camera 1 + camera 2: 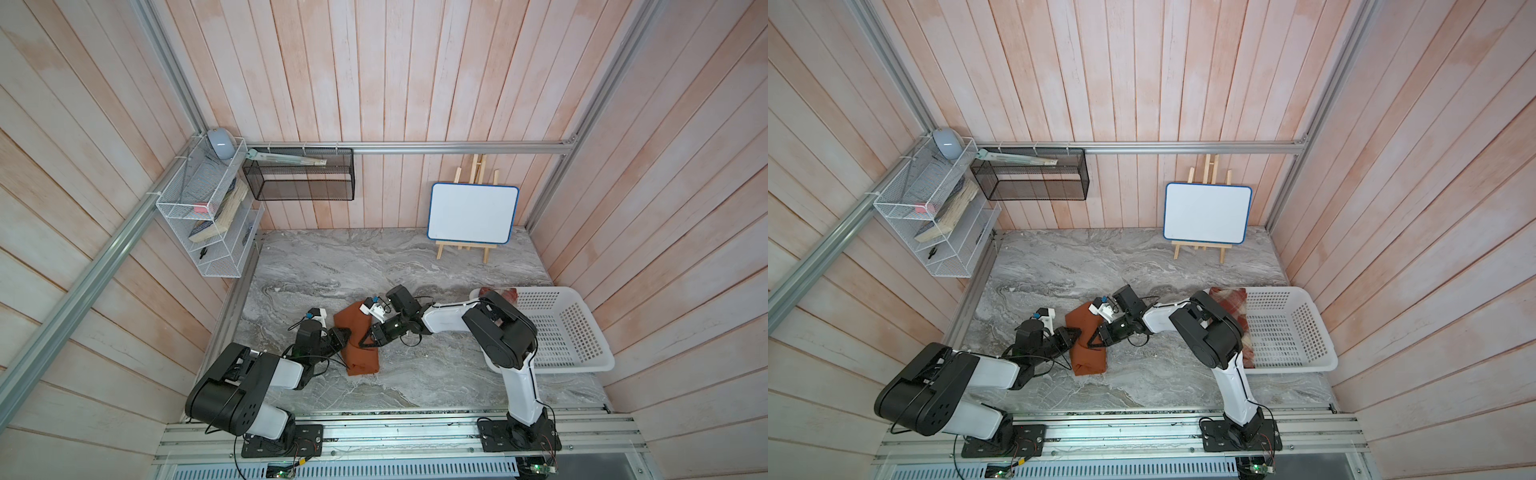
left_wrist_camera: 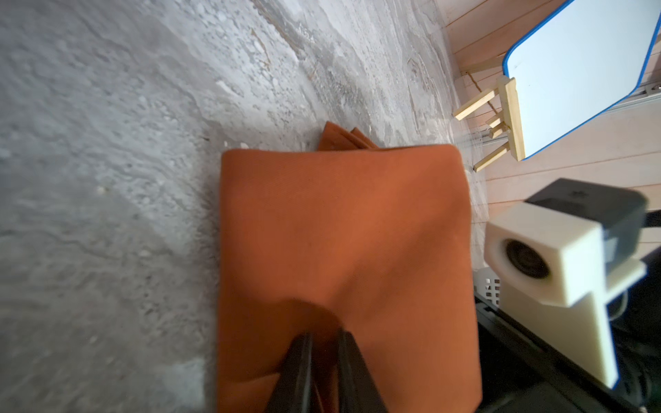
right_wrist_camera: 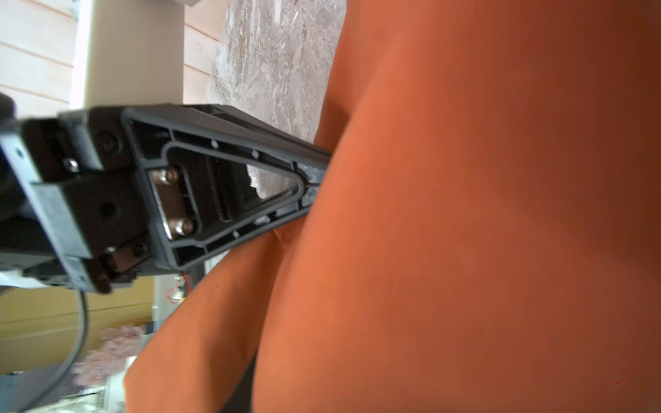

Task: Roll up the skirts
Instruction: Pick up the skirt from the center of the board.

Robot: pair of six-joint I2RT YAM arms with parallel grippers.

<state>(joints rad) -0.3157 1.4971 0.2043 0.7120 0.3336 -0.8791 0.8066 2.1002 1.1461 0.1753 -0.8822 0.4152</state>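
The rust-orange skirt (image 1: pixel 363 361) (image 1: pixel 1088 359) lies folded into a narrow strip on the marble table, between both arms. My left gripper (image 1: pixel 343 336) (image 2: pixel 323 336) is partly open at its near edge, with orange cloth between the black fingers (image 2: pixel 304 354). My right gripper (image 1: pixel 362 341) reaches in from the opposite side and meets the same skirt. In the right wrist view orange cloth (image 3: pixel 465 214) bulges over its jaws and hides them; the left gripper's finger (image 3: pixel 232 186) shows beside it. The plaid skirt (image 1: pixel 1229 303) lies in the white basket (image 1: pixel 1300 328), partly behind the right arm.
The white basket (image 1: pixel 590 332) stands on the right side of the table. A whiteboard on a wooden easel (image 1: pixel 473 212) stands at the back right. A white wire shelf (image 1: pixel 208 220) and a black mesh tray (image 1: pixel 299 176) hang on the left and back walls.
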